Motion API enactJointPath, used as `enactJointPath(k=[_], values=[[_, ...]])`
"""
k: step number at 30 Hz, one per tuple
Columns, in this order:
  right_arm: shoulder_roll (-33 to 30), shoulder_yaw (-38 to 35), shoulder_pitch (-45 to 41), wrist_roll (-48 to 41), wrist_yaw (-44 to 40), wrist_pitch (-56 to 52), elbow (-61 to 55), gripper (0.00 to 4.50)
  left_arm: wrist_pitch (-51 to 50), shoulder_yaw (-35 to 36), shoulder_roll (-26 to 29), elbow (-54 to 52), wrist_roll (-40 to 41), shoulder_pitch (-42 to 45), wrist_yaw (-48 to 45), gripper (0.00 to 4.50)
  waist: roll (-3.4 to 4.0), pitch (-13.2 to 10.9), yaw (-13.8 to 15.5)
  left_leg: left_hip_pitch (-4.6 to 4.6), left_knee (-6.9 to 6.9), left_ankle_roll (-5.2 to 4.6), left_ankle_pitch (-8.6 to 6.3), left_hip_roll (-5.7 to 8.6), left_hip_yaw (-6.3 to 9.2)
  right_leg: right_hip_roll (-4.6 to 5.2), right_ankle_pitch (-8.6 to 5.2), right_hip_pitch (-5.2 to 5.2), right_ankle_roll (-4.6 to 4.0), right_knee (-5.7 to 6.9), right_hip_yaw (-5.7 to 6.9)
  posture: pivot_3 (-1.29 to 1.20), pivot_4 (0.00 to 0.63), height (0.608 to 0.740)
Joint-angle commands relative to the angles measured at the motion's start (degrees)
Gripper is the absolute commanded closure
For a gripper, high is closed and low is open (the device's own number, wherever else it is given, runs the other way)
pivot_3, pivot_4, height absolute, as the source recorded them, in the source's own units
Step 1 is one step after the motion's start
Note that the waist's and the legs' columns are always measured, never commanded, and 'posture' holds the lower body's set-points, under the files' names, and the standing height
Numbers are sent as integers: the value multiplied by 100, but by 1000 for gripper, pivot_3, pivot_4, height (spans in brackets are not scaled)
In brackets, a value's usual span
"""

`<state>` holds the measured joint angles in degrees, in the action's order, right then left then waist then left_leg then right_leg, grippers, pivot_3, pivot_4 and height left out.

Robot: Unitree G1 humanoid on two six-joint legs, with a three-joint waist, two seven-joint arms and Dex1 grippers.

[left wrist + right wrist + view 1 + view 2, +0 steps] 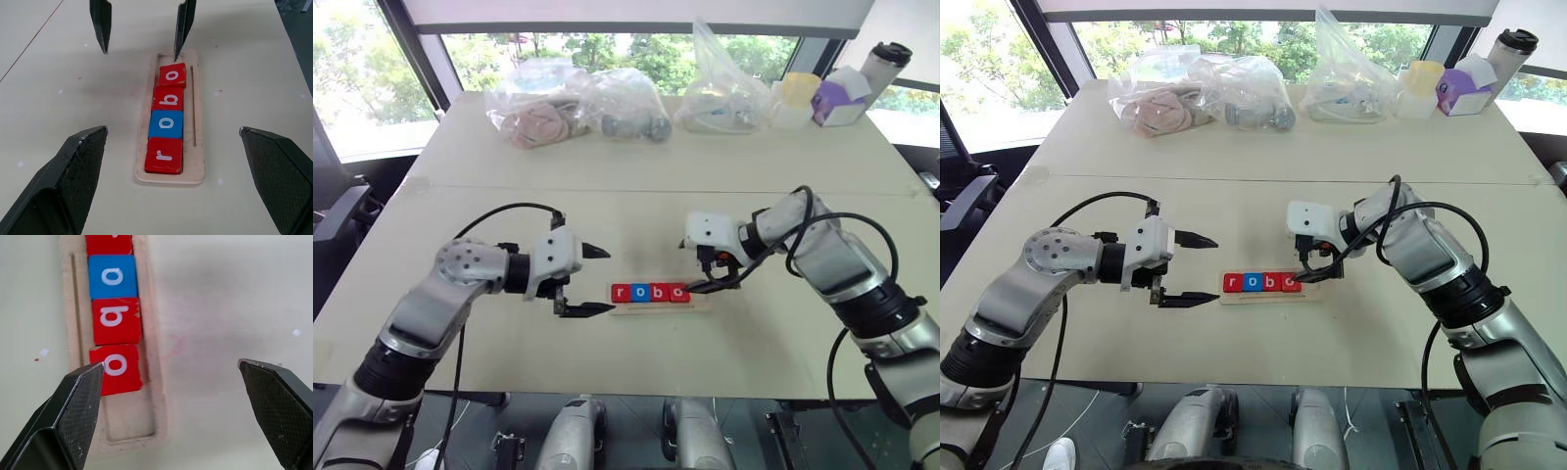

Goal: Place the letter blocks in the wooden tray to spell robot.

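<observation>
Four letter blocks (166, 113) spelling "robo" are lined up in the wooden tray (196, 164) on the desk (636, 176), one slot is left for "t", and both the left end effector (590, 281) and right end effector (171, 377) are spread apart.

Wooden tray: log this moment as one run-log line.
wooden tray: r, o, b, o placed | t slot: empty | left pincer: open, beside tray | right pincer: open, over tray end
</observation>
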<state>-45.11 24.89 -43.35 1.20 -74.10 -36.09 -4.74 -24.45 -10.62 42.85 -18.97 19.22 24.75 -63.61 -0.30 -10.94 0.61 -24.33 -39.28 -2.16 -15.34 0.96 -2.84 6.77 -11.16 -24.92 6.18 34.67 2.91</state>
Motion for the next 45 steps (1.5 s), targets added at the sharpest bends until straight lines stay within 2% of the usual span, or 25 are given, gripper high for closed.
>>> enactJointPath(k=[1,16,45], values=[[-47,-43,-20,-1,-21,30,-60,14,27,2,17,-159,-12,65,-17,0,0,0,-4,0,0,0,0,0,0,0,0,0,0,3,0,0,150,740],[15,145,205,175,90,238,95,14,-24,58,73,-225,22,1,-1,0,0,0,-5,16,-1,11,6,-1,4,0,-1,-3,1,37,0,0,150,740],[240,40,-73,143,116,80,73,14,-29,8,-3,-215,14,21,14,0,0,0,-3,21,-1,13,8,-3,5,0,-1,-1,1,40,-1,0,150,740]])
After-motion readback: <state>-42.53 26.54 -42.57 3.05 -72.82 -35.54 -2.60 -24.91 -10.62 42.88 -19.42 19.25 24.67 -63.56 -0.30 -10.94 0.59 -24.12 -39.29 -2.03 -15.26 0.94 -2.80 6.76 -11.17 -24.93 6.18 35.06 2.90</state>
